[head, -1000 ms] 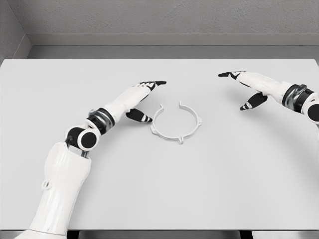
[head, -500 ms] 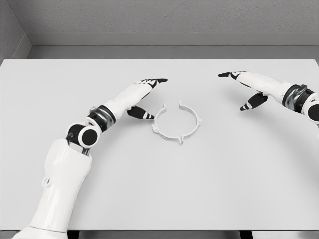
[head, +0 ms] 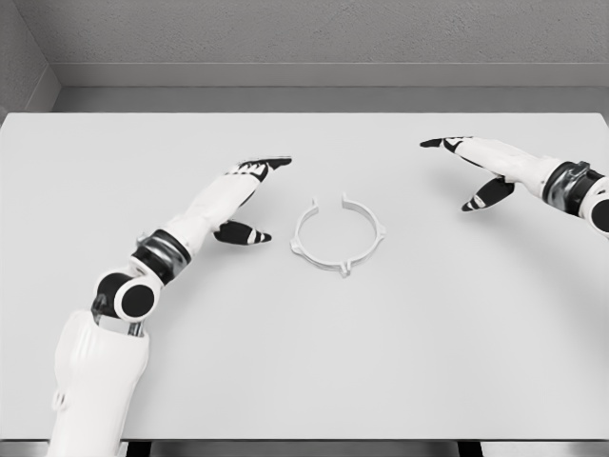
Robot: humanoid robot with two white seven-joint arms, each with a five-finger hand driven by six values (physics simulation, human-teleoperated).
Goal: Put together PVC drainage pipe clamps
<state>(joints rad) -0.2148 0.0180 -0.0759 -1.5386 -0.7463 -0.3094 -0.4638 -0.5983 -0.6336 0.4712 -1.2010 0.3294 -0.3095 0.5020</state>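
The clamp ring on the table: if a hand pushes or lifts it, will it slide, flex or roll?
The clamp ring lies flat, so it should slide rather than roll. It looks thin with an open gap at the far side, so it probably flexes when squeezed. It is likely light, and neither open hand touches it.

A broad, pale grey table fills most of the view under soft, even light, with a speckled grey wall behind it and a darker ledge at its base.
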